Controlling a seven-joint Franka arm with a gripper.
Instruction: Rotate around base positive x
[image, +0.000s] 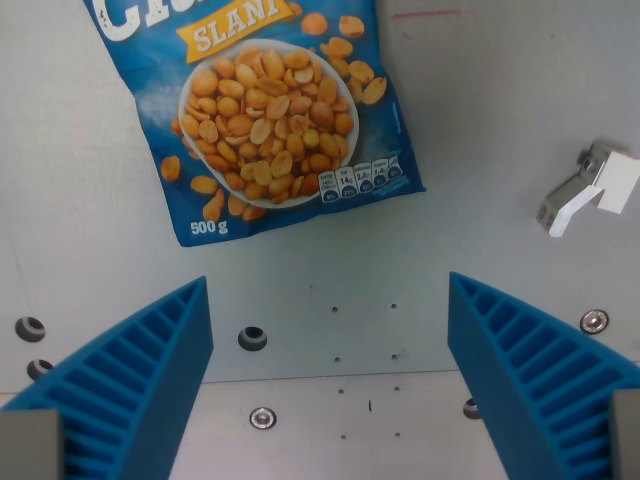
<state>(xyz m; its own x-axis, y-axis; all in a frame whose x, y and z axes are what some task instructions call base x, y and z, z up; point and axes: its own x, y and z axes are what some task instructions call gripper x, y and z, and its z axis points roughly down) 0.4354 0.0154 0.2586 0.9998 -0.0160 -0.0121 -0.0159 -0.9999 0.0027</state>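
A blue bag of salted peanuts (268, 110) lies flat on the grey metal table (480, 160), tilted, in the upper middle of the wrist view. It shows a white bowl of peanuts and the words "SLANI" and "500 g". My gripper (330, 370) is open and empty. Its two blue ribbed fingers (140, 380) stand wide apart at the bottom left and bottom right. The gripper is above the table, below the bag in the picture, and does not touch it.
A small white and grey plastic clip (588, 188) sits at the wrist view's right. Bolt holes and screws (252, 338) dot the table plate between the fingers. A plate seam runs across at the bottom.
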